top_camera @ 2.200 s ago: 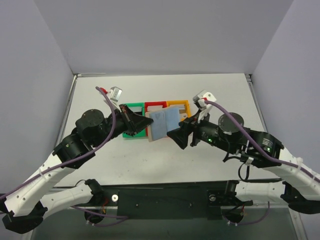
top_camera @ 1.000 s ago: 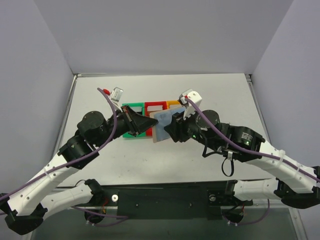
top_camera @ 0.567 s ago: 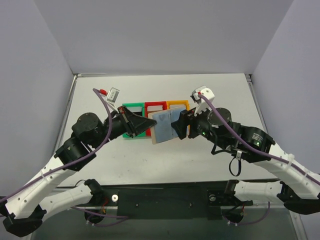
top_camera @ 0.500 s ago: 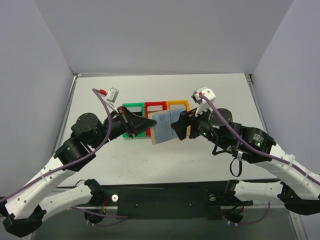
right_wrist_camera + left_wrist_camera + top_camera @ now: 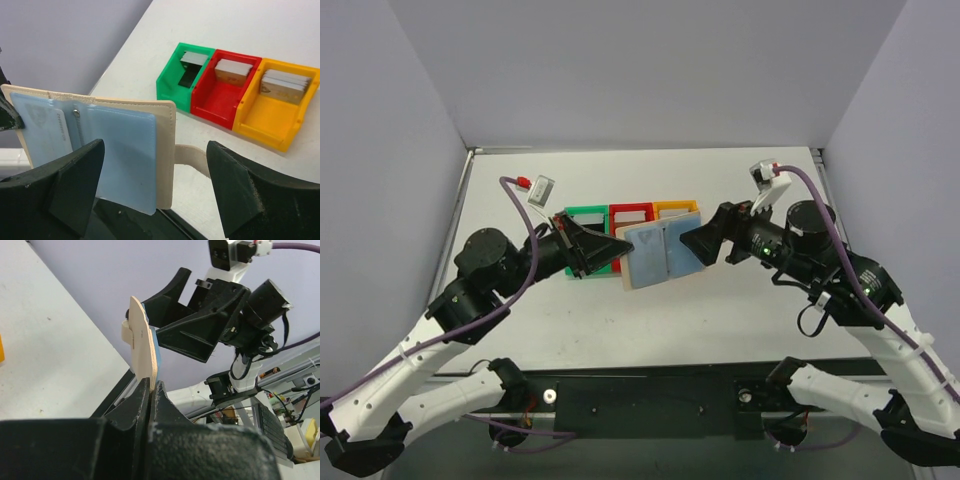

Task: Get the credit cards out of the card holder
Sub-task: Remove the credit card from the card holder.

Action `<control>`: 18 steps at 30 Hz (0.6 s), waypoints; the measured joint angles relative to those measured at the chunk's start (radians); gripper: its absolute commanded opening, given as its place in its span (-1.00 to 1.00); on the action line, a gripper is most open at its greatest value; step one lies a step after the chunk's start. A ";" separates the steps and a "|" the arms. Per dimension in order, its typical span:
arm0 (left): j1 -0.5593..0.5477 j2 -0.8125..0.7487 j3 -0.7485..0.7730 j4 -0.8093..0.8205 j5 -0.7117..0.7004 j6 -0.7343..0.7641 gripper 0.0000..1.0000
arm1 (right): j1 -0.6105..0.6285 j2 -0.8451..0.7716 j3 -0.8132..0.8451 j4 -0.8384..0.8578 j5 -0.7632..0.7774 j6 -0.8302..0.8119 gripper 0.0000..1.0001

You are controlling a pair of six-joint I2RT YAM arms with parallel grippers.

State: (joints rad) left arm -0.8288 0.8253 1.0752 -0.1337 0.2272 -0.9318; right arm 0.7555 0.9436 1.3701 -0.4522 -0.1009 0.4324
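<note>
above the table (image 5: 750, 190), lifted just in front of the row of bins, the card holder (image 5: 658, 255) is spread open and held on edge, its light blue inner panels turned toward the right arm. the left pincer (image 5: 151, 388) is clenched on the holder's edge near the upper corner at the end away from the tab; in the left wrist view the tan cover shows edge-on, rising out of the pinched fingers. the right pincer (image 5: 695, 243) is released, its two fingers spread wide, and it faces the inner panels from just beside them, touching nothing that can be seen. the holder's long axis runs across from one pincer to the other, so the right arm, the free one, looks the better placed to reach the pockets. a pale card (image 5: 43, 125) shows through the pocket at the far end from the right pincer, close to the left pincer; whether the nearer pocket holds anything cannot be told. reaching that card probably means crossing the whole open face. the snap tab (image 5: 192, 156) sticks out near one right finger and could snag. behind and below sit the green bin (image 5: 172, 80), the red bin (image 5: 220, 107) and the orange bin (image 5: 280, 132), each with stacked cards (image 5: 282, 82) inside, well apart from both pincers.
</note>
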 measured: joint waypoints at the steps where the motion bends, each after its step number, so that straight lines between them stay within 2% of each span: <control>1: 0.000 -0.001 -0.002 0.006 0.006 0.000 -1.00 | -0.014 -0.004 -0.011 0.008 -0.027 0.011 0.56; 8: 0.013 -0.014 -0.010 0.044 0.037 -0.005 -1.00 | -0.155 -0.019 -0.137 0.122 -0.274 0.107 0.52; 12: 0.023 -0.016 -0.025 0.080 0.055 -0.015 -1.00 | -0.247 -0.036 -0.230 0.261 -0.446 0.209 0.50; 18: 0.041 -0.019 -0.047 0.118 0.082 -0.037 -1.00 | -0.309 -0.037 -0.307 0.473 -0.634 0.362 0.49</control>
State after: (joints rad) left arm -0.7879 0.8059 1.0283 -0.0154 0.3092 -0.9688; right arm 0.4469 0.9070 1.0634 0.0208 -0.7345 0.7940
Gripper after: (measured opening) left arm 0.032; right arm 0.750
